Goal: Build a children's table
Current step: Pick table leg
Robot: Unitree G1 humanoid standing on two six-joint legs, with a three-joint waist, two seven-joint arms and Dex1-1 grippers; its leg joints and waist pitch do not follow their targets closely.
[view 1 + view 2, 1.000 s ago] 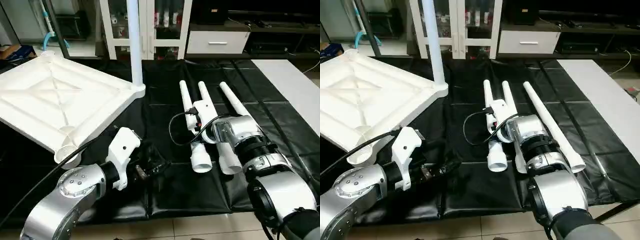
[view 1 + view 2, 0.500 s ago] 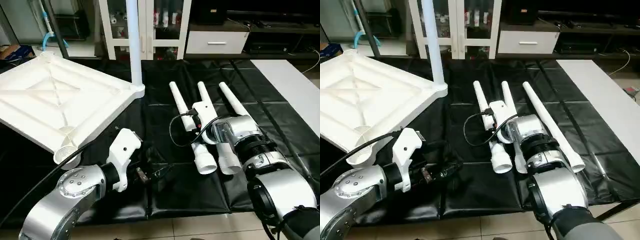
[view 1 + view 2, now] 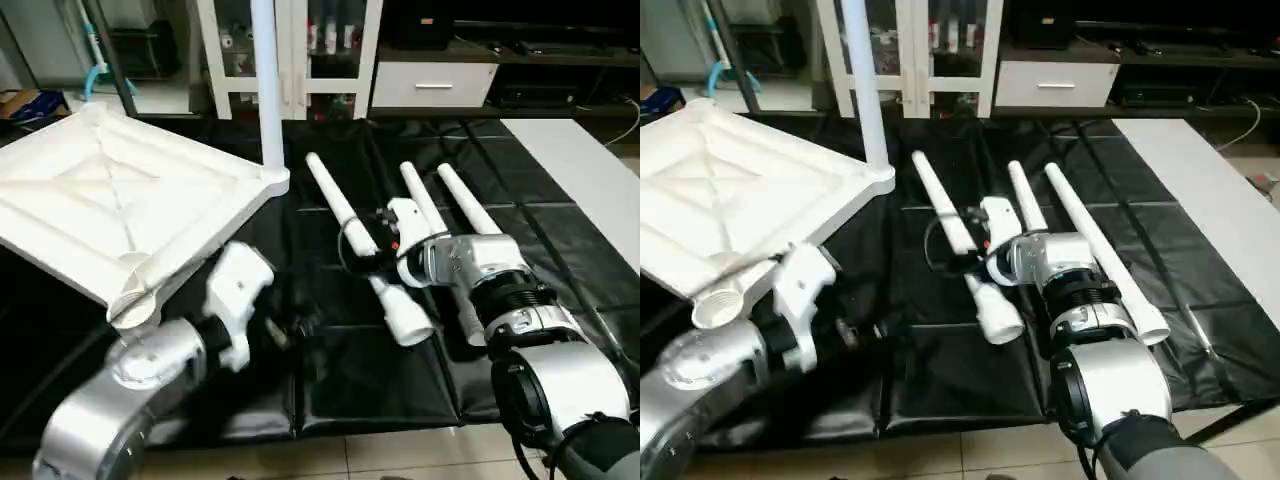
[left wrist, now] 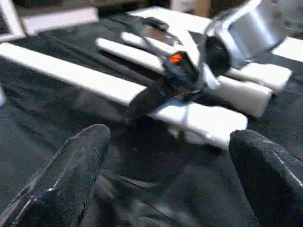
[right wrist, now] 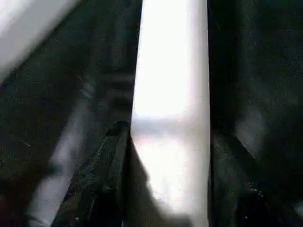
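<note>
Leg (image 3: 362, 253) – clamped by right gripper (image 5: 163, 156), tips hidden | left gripper (image 4: 165, 156) spread wide – blurred

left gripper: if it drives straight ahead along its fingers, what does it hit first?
Most likely the loose table leg that the right gripper is closed around; it lies across the line of the open left gripper. Only black mat lies between, though depth is hard to judge.

Black sheet (image 3: 350, 380) spread over a table (image 3: 400, 455), creased, tiles showing along its 6 o'clock edge. White top (image 3: 110, 200) lies on it at 10 o'clock, ribbed side up, one leg (image 3: 268, 90) standing upright in its right corner. Three loose legs at centre: one (image 3: 365, 250) slanted toward 11 o'clock, two (image 3: 425, 205) (image 3: 465, 212) side by side at its 3 o'clock. White worktop (image 3: 590, 170) borders the sheet at 3 o'clock.
</note>
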